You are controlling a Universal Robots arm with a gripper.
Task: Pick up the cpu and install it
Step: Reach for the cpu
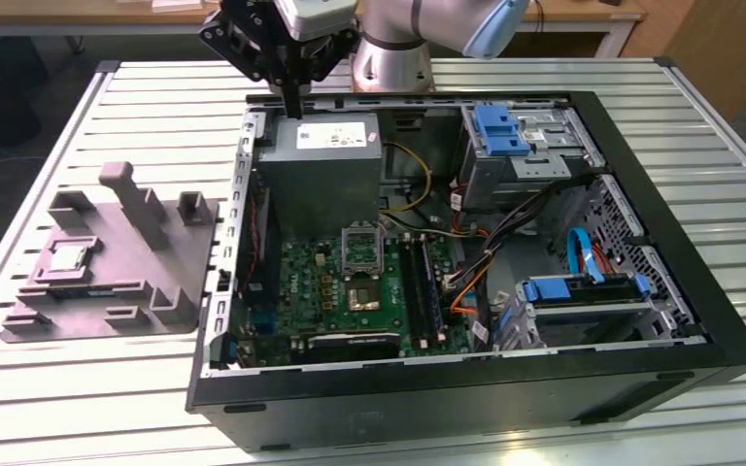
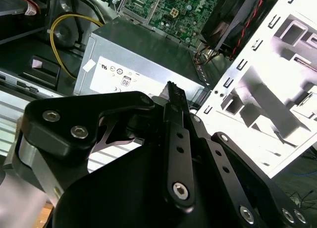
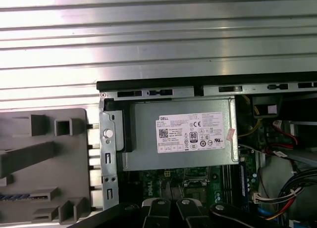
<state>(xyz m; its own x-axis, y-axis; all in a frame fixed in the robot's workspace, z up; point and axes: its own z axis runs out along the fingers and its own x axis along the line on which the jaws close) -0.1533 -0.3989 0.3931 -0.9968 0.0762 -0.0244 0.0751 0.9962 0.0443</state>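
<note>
Tabletop of pale metal slats carries open black computer case, lying on side, interior up. Grey-purple fixture sits just beside case, on exterior view's left. Grey power supply with white label sits inside case, at corner nearest arm. End effector hovers above power supply, fingers clenched together, gripping nothing. Cpu lies flat in fixture recess, well apart from end effector: small thin square, pale silver-grey top up, no long axis, edges parallel to fixture's sides.
</note>
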